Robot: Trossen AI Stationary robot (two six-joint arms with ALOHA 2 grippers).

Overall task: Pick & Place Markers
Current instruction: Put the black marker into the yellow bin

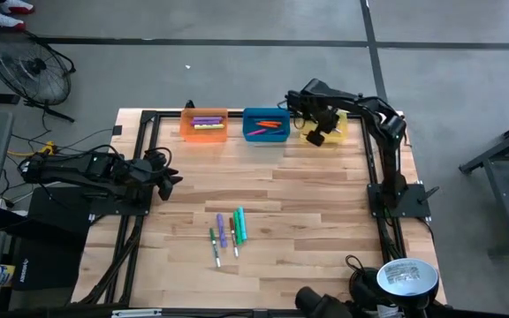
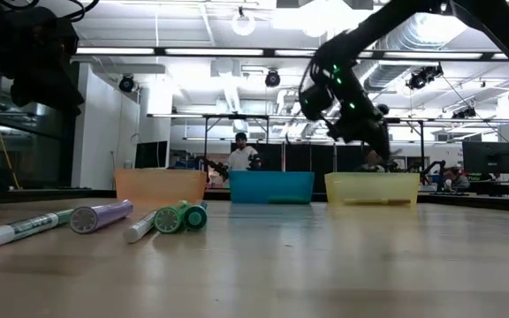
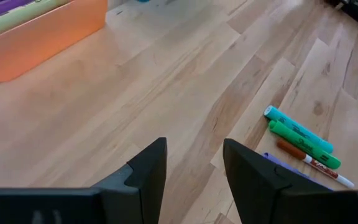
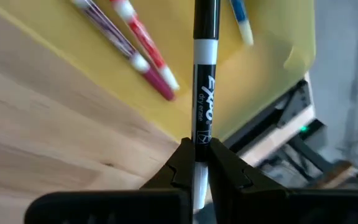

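Several markers (image 1: 228,231) in green, purple and orange lie flat in the middle of the table, also seen in the low view (image 2: 104,215) and ahead of my open left gripper (image 3: 194,165), which hovers near the table's left side (image 1: 173,179). My right gripper (image 4: 201,155) is over the yellow bin (image 1: 336,134) at the far edge, shut on a white marker with a black cap (image 4: 205,74). Red, pink and blue markers (image 4: 143,59) lie in that bin. My right gripper pinches the black-capped marker between its two fingers at the white barrel (image 4: 202,138), near the end opposite the cap. The marker lies crosswise to the fingers. It is lifted clear, its capped end over the yellow bin.
An orange bin (image 1: 204,124) holding purple and green markers and a blue bin (image 1: 266,125) holding orange ones stand beside the yellow bin along the far edge. A dark frame borders the table (image 1: 140,159). Bare wood lies between the bins and the loose markers.
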